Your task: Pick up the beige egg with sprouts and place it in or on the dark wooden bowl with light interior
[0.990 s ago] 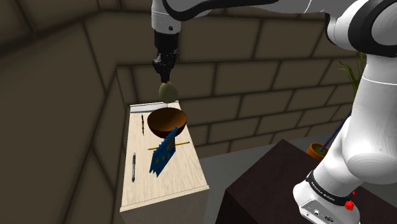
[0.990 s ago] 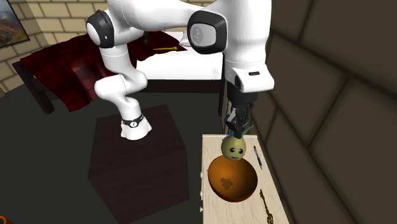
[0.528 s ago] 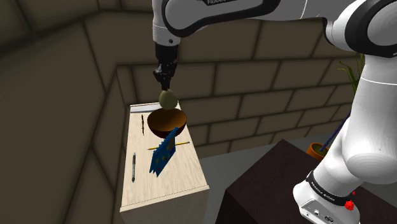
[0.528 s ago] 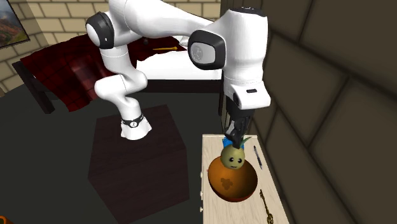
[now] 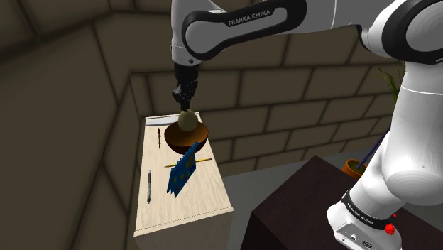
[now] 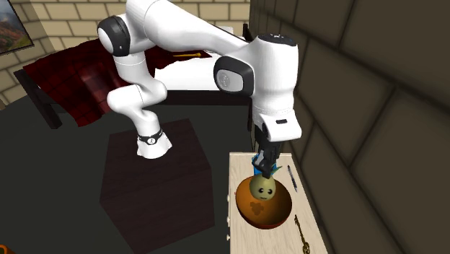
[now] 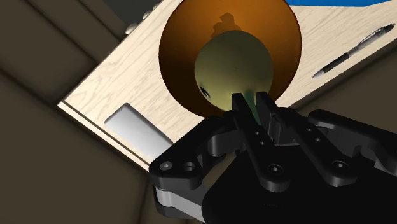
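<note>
The beige egg with a small face hangs by its green sprouts from my gripper, which is shut on the sprouts. The egg hangs at the mouth of the dark wooden bowl, whose interior looks orange-brown. The egg does not touch the bowl's bottom. In the wrist view my gripper pinches the green stem, with the egg just beyond the fingertips and the bowl ringed around it. The gripper stands straight above the bowl.
The bowl rests on a narrow light wooden table set against brick walls. A blue flag-like piece leans at the bowl's near side beside a yellow pencil. A pen, a key and a white flat piece lie around it.
The gripper has come down with the egg, from hanging above the bowl's rim to the bowl's mouth. Its hold on the sprouts is unchanged.
</note>
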Tool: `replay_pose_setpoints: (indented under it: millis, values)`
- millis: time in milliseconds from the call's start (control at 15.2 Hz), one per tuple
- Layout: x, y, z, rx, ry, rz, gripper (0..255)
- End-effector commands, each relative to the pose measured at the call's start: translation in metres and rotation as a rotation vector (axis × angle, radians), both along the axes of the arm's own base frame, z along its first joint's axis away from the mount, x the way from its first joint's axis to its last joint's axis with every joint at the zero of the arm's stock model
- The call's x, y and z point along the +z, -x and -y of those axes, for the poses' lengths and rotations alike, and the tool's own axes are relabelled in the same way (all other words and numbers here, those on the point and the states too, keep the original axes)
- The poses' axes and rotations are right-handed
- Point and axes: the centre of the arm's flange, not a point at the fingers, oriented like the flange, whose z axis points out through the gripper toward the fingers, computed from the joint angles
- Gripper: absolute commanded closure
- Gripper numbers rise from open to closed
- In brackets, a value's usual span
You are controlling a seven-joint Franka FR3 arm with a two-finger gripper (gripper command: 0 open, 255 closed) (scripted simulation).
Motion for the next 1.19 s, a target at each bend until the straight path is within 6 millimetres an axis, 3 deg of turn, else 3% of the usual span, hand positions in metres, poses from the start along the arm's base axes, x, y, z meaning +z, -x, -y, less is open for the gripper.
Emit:
replay_pose_setpoints:
  millis: [0,66,594,660,990,1122]
  values:
    - [-0.011,0.0,0.001,0.0,0.0,0.001,255]
    - [-0.02,0.0,0.001,0.0,0.0,0.001,255]
    - [-0.02,0.0,0.001,0.0,0.0,0.001,255]
    - [-0.02,0.0,0.001,0.0,0.0,0.001,0]
    - [-0.02,0.0,0.001,0.0,0.0,0.001,0]
    - [0.006,0.003,0.002,0.0,0.0,0.001,0]
